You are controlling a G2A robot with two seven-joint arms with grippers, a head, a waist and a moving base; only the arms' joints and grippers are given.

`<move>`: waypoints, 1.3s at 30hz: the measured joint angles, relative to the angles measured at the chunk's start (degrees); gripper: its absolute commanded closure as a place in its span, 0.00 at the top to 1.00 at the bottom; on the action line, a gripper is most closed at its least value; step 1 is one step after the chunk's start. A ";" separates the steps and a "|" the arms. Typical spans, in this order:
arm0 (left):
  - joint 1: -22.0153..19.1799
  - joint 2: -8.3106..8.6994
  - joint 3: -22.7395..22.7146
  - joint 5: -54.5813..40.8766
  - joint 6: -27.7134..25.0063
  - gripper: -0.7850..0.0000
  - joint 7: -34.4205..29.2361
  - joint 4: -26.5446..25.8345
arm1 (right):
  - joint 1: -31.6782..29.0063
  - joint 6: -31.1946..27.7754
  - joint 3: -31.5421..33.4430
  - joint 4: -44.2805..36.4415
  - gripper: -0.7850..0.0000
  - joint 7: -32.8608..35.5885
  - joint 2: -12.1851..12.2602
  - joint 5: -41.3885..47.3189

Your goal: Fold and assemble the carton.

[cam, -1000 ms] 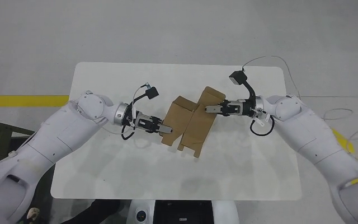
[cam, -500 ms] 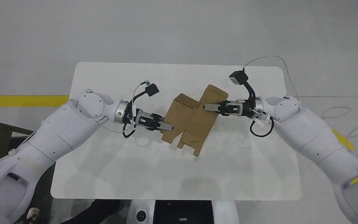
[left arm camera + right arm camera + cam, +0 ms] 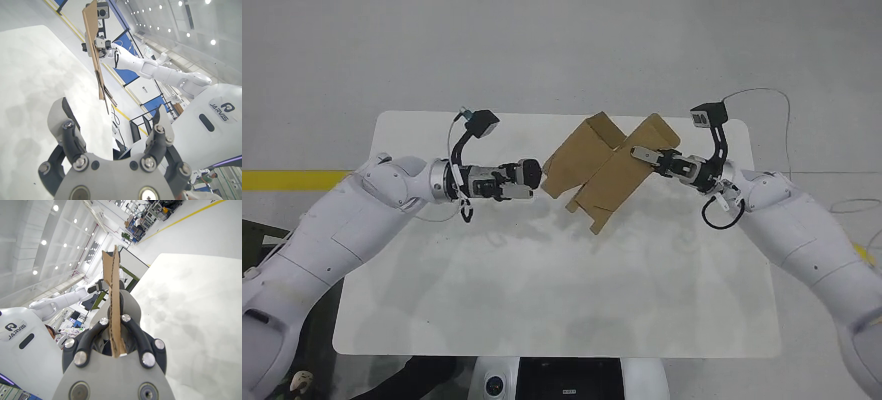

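A flat, unfolded brown carton [image 3: 604,172] hangs tilted above the far middle of the white table [image 3: 542,300]. My right gripper [image 3: 640,153] is shut on the carton's right flap. In the right wrist view the carton [image 3: 113,291] stands edge-on between the shut fingers of that gripper [image 3: 115,308]. My left gripper [image 3: 533,175] sits just left of the carton's left edge. In the left wrist view this gripper [image 3: 113,111] is open and holds nothing, and the carton [image 3: 93,47] hangs just beyond it, held by the other gripper [image 3: 100,44].
The table's bare white top spreads under and in front of both arms. Grey floor with a yellow line [image 3: 297,180] lies beyond its left edge.
The right arm has lifted the carton up and toward the far side of the table. The left gripper, earlier at the carton's near left corner, has let go, moved a little and now stands close beside it.
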 measured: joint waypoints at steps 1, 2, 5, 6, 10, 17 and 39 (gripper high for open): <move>-0.01 -0.20 -0.05 -0.75 -0.21 1.00 0.21 0.45 | -0.14 0.00 0.76 0.60 0.00 0.00 -0.35 -0.16; -0.04 -0.36 -0.11 -1.31 -0.30 1.00 0.30 0.74 | -0.24 0.00 1.30 1.05 0.00 0.00 -0.63 -0.40; -0.11 -0.99 -0.20 -3.20 -0.20 1.00 0.21 1.50 | -0.48 0.00 2.84 2.22 0.00 0.00 -1.75 -1.64; -0.08 -1.22 -0.21 -3.95 -0.05 1.00 0.06 1.61 | -0.55 0.00 3.23 2.48 0.00 0.00 -2.10 -2.08; -0.11 -2.41 -0.19 -6.81 0.96 1.00 -0.95 2.01 | -0.96 0.00 4.87 3.89 0.00 -0.01 -3.79 -4.17; 0.31 -3.78 -0.58 -7.94 2.64 1.00 -2.64 1.73 | -1.75 0.00 8.03 6.68 0.00 -1.24 -6.42 -7.43; 3.11 -4.52 -6.86 -6.39 4.28 1.00 -4.28 1.51 | -3.95 0.00 16.01 10.42 0.00 -2.29 -11.01 -17.37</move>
